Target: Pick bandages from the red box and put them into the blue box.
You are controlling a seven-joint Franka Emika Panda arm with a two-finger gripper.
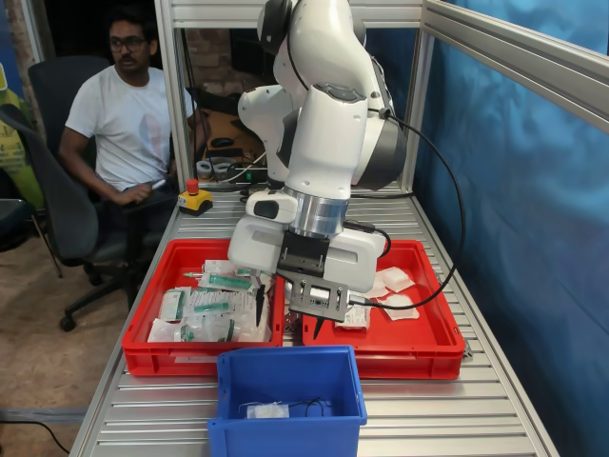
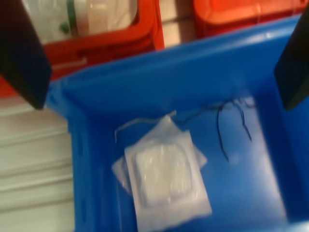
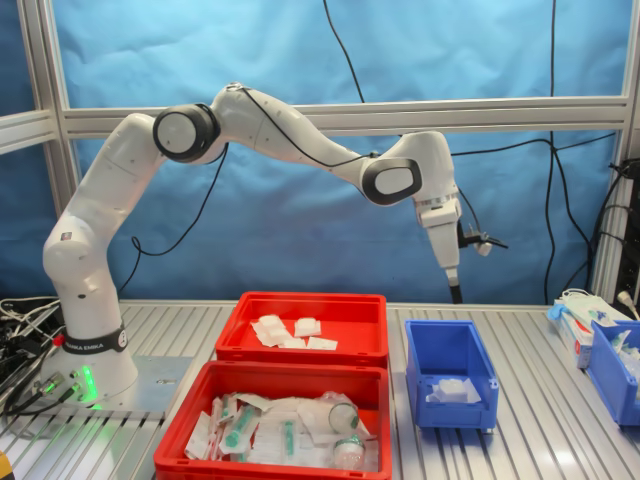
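Glossy blue plastic on the blue box, smooth-walled. Inside, a bandage in crinkly translucent white wrap. The red box shines, smooth plastic. Ribbed, matt metal surface underneath.

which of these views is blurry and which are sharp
The wrist view is soft all over: the white pouch in the blue box is smeared, and the claw fingers are dark blurs at the edges. Both exterior views are sharp and evenly lit, with mild glare on the arm's white shell.
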